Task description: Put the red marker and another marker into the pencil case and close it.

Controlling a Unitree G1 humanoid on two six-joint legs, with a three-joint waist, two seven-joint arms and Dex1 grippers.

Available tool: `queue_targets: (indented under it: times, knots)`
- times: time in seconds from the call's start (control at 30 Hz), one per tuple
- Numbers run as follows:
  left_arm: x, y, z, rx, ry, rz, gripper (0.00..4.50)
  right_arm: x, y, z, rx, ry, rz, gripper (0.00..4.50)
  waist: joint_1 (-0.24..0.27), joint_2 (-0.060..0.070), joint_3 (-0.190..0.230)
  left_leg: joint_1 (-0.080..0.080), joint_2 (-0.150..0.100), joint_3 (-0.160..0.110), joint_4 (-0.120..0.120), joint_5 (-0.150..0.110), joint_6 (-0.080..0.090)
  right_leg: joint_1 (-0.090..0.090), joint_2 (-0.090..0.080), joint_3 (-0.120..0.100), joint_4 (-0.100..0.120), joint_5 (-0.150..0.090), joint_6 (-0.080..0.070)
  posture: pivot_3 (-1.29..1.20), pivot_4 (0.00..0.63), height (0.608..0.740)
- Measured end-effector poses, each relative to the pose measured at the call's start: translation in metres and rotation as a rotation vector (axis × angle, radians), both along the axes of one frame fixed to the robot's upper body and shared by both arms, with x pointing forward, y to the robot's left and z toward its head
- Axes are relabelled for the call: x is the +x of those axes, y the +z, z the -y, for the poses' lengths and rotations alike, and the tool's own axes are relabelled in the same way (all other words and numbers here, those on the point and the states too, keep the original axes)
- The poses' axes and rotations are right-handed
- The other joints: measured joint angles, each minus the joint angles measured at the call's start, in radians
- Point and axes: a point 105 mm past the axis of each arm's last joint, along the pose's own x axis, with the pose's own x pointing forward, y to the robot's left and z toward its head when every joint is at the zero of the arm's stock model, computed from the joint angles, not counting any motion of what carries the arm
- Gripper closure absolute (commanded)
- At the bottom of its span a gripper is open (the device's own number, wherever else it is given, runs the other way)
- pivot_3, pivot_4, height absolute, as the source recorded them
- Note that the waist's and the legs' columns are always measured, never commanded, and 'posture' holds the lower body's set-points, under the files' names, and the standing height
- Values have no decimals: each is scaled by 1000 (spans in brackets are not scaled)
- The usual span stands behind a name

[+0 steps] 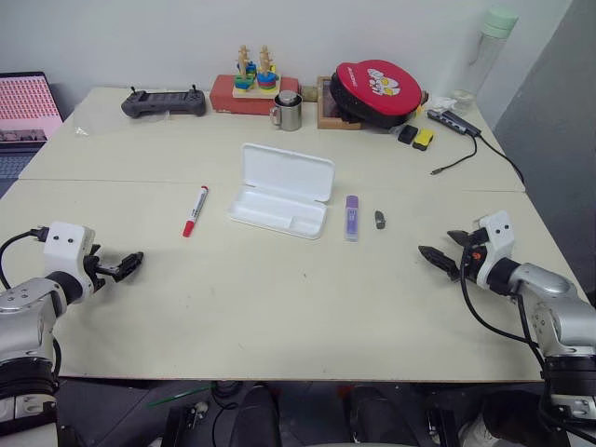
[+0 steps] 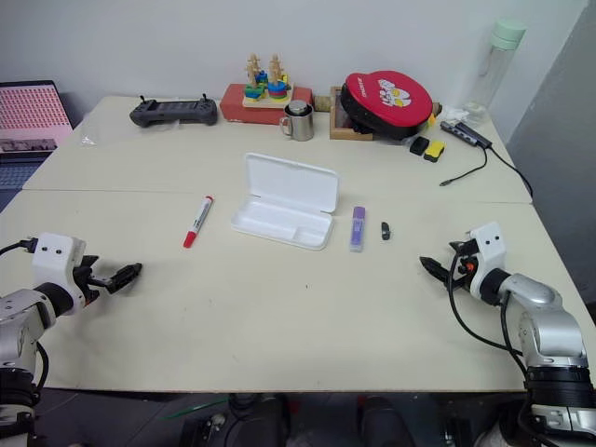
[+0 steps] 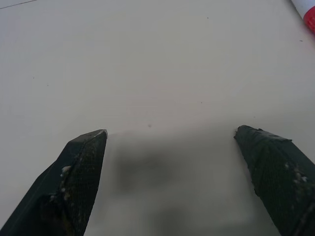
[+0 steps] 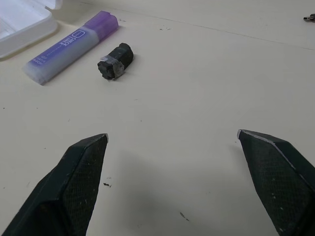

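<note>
While both arms sit low at the frame's bottom corners, the pencil case [image 1: 280, 191] lies open at the centre of the head views, its lid raised toward the far side and both halves bare; the red marker [image 1: 195, 211] lies on the table [image 1: 279, 289] left of the case, apart from it, red cap toward the lower edge of the frame; the purple marker [image 1: 352, 217] lies just right of the case, with a small dark grey nub [image 1: 380, 220] just beside it on the right. The left gripper [image 1: 128, 267] is down at the table top at the lower left, fingers spread wide and grasping nothing, well apart from the red marker; the right gripper [image 1: 448, 248] at the lower right is likewise spread and empty, pointing toward the nub and purple marker. Along the upper edge stand a black controller [image 1: 164, 101], a metal mug [image 1: 288, 112], a red round case [image 1: 379, 90] and a clear bottle [image 1: 482, 51].
</note>
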Motion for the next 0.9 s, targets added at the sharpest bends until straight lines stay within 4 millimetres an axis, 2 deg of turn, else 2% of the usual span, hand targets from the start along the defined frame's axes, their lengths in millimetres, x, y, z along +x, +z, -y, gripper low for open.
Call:
queue_targets:
  times: [0.33, 0.77, 0.9]
  knots:
    - [6, 8, 2, 5, -3, 25, 0, -2, -3, 2, 4, -6, -9, 69, 1, 0, 0, 0, 0, 0, 0, 0, 0, 0, 0, 0, 0, 0, 0, 0, 150, 740]
    - [7, 9, 4, 2, -10, 28, 0, -3, 0, 0, 4, -2, 2, 69, 1, 0, 0, 0, 0, 0, 0, 0, 0, 0, 0, 0, 0, 0, 0, 0, 150, 740]
    - [11, 13, 15, -22, -54, 45, 0, -2, 17, -14, 18, 48, 48, 69, 1, 0, 0, 0, 0, 0, 1, 0, 0, 0, 0, 0, 1, 1, 0, 0, 150, 740]
